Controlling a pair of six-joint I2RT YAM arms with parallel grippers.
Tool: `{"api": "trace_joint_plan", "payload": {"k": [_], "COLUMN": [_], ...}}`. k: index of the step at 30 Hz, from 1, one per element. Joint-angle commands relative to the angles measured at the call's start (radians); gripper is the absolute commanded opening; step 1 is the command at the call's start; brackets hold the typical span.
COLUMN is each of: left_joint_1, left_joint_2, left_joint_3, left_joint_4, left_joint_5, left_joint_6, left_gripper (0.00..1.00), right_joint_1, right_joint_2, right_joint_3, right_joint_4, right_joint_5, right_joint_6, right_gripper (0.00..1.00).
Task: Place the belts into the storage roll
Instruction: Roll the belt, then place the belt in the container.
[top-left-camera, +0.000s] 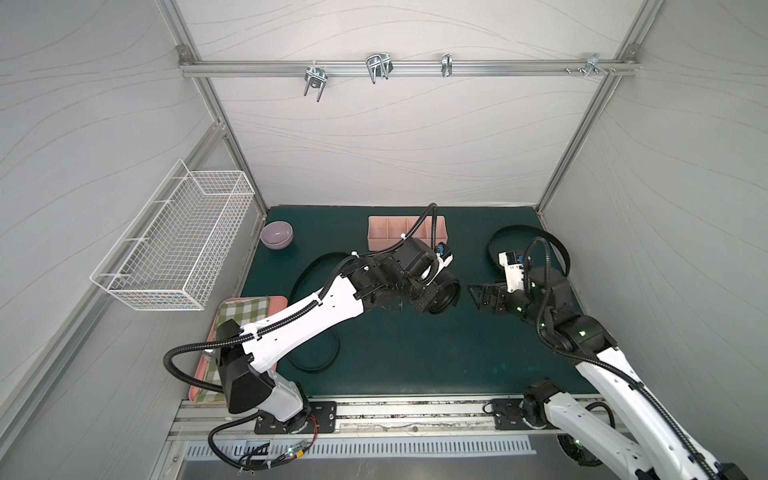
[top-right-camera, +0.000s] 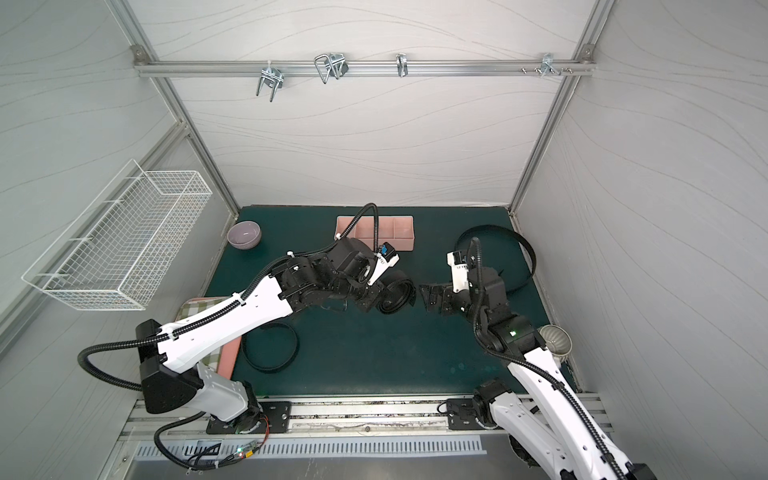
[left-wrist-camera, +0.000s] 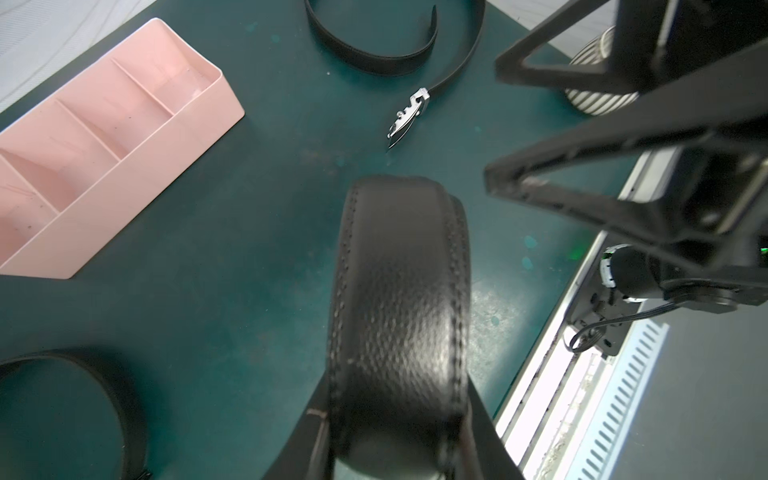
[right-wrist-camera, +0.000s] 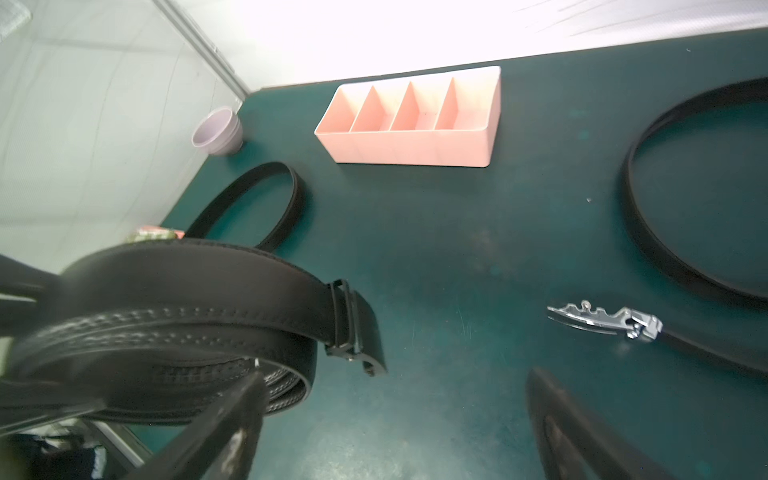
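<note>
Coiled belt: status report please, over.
Left tool shut on coiled belt. Right tool open, beside it. Storage roll empty. Two loose belts outside it.

Coiled belt (left-wrist-camera: 399, 316): grained black leather, stitched edges, soft sheen. Storage roll (right-wrist-camera: 411, 145): smooth matt pink plastic. Loose buckle (right-wrist-camera: 602, 318): polished metal.

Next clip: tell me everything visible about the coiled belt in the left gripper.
The coiled belt is black and leather-looking, grained, with stitched edges, wound into a tight coil of several layers. A dark buckle sits at its outer end. The left gripper is shut on it, a finger on each side, over the green mat near mid-table. The open right gripper faces it, apart. Whether the coil touches the mat is unclear.
</note>
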Motion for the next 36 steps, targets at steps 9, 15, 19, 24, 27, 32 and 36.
{"api": "trace_joint_plan", "payload": {"k": [9, 15, 19, 24, 27, 32, 36], "left_joint_1": [0.008, 0.024, 0.037, 0.046, 0.053, 0.064, 0.090], "left_joint_2": [-0.014, -0.020, -0.020, -0.025, -0.023, -0.011, -0.003], "left_joint_3": [0.008, 0.003, 0.001, 0.001, 0.007, 0.028, 0.033], "left_joint_4": [0.135, 0.137, 0.145, 0.169, 0.175, 0.171, 0.183], "left_joint_5": [-0.073, -0.078, -0.090, -0.109, -0.124, -0.161, -0.188], "left_joint_6": [0.042, 0.047, 0.047, 0.052, 0.060, 0.076, 0.084], "left_gripper": [0.14, 0.14, 0.13, 0.12, 0.12, 0.11, 0.11], "right_joint_1": [-0.014, -0.035, -0.048, -0.052, -0.053, -0.055, -0.055], "right_joint_2": [-0.116, -0.144, -0.144, -0.142, -0.136, -0.121, -0.109], "right_joint_3": [-0.131, -0.142, -0.149, -0.160, -0.168, -0.184, -0.203], "right_joint_4": [-0.084, -0.104, -0.097, -0.084, -0.069, -0.040, -0.001], "right_joint_5": [-0.011, 0.015, -0.005, -0.031, -0.050, -0.080, -0.113], "right_joint_6": [0.118, 0.104, 0.111, 0.113, 0.111, 0.116, 0.124], "right_gripper": [0.99, 0.99, 0.99, 0.99, 0.99, 0.99, 0.99]}}
